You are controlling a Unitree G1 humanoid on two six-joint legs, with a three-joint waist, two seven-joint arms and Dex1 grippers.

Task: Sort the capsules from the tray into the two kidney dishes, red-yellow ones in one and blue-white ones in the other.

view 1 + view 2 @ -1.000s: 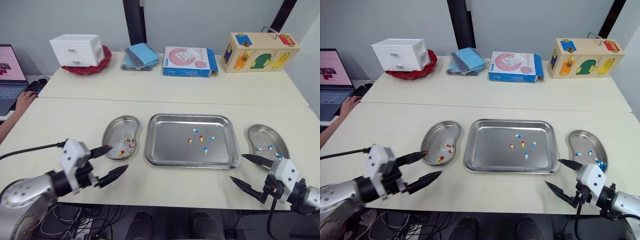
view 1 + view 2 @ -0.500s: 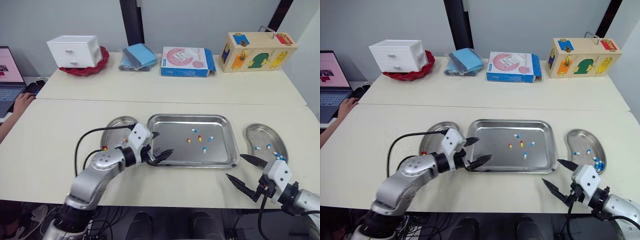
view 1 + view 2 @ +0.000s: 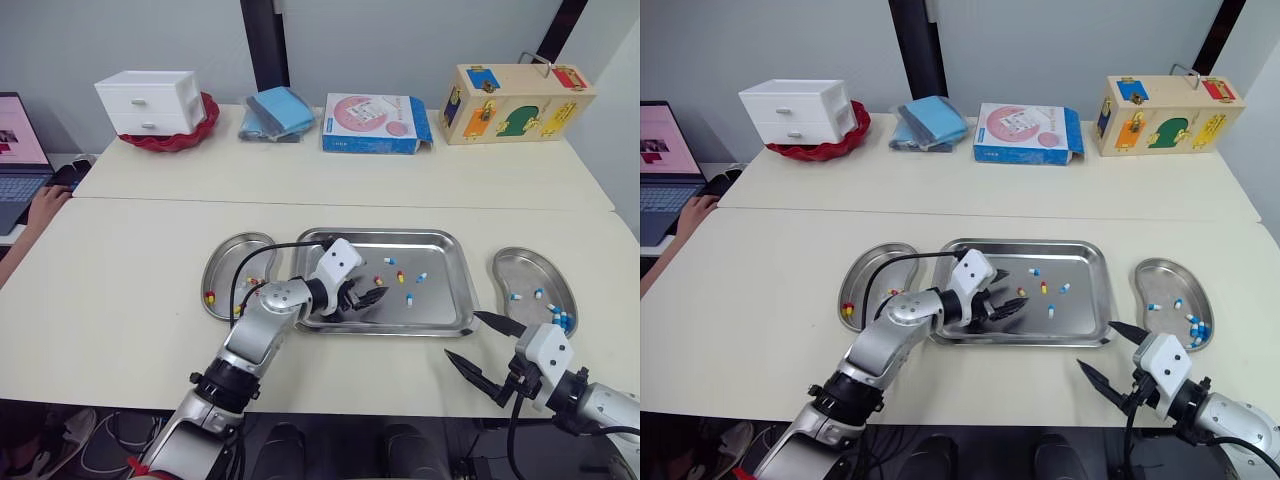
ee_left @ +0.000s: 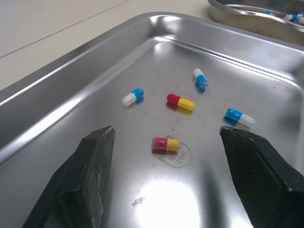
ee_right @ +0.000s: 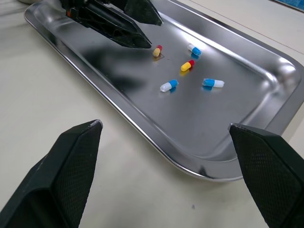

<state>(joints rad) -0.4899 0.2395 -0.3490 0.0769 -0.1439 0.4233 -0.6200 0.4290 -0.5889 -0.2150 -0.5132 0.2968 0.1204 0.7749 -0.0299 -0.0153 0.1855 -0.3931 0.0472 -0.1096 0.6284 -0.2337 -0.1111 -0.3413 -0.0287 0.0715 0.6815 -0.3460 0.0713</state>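
Note:
A steel tray [image 3: 440,305] at the table's middle holds two red-yellow capsules [image 4: 166,144] [image 4: 180,101] and three blue-white capsules [image 4: 132,96] [image 4: 200,78] [image 4: 240,117]. My left gripper [image 3: 372,292] reaches into the tray, open and empty, with the nearer red-yellow capsule lying just beyond its fingertips [image 4: 102,142]. The left kidney dish [image 3: 228,255] holds red-yellow capsules. Blue-white ones lie in the right kidney dish [image 3: 525,268]. My right gripper [image 3: 465,337] hovers open near the table's front edge, right of the tray's near corner and in front of the right dish.
Along the far side stand a white drawer box [image 3: 148,98] on a red bowl, blue cloths [image 3: 272,110], a pink-and-blue box [image 3: 375,122] and a wooden toy box [image 3: 520,90]. A laptop [image 3: 15,150] and a person's hand [image 3: 45,205] are at the far left.
My left gripper has swung right from in front of the left dish into the tray, up to the capsules. The right gripper has stayed about where it was, open.

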